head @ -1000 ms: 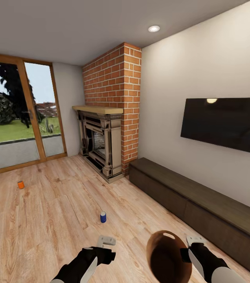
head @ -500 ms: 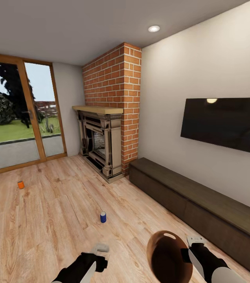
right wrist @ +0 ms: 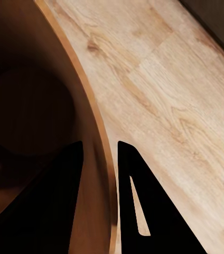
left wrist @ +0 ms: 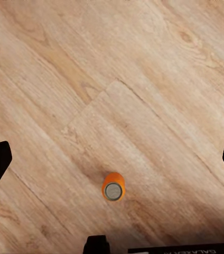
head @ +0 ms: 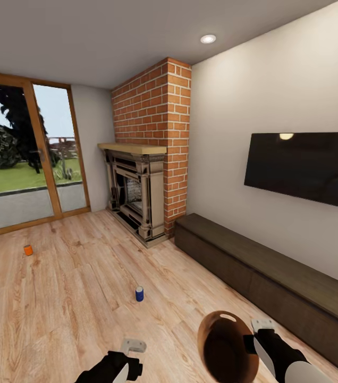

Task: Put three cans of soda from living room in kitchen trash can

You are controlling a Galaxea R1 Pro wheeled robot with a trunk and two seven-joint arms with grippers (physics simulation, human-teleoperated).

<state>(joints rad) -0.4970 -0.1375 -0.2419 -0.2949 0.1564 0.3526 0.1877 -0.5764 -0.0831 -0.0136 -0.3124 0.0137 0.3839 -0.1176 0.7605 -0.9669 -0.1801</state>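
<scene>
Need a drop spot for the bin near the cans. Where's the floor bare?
Bare planks lie between the blue can and the far orange can, and from the blue can toward the fireplace. It is crowded by the trash can, gripped at its rim by the right gripper, close to the low cabinet. A second orange can stands below the left gripper.

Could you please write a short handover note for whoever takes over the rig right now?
Right gripper: shut on the rim of the round coppery-brown bin, carried low at the robot's right; its inside looks empty.
Left gripper: open, holding nothing, above an upright orange can with a grey top on the light wood plank floor.
Dark blue can stands ahead on the floor; a second orange can is near the glass doors.
Done: bin picked up. Left: all three cans, then the kitchen.
</scene>
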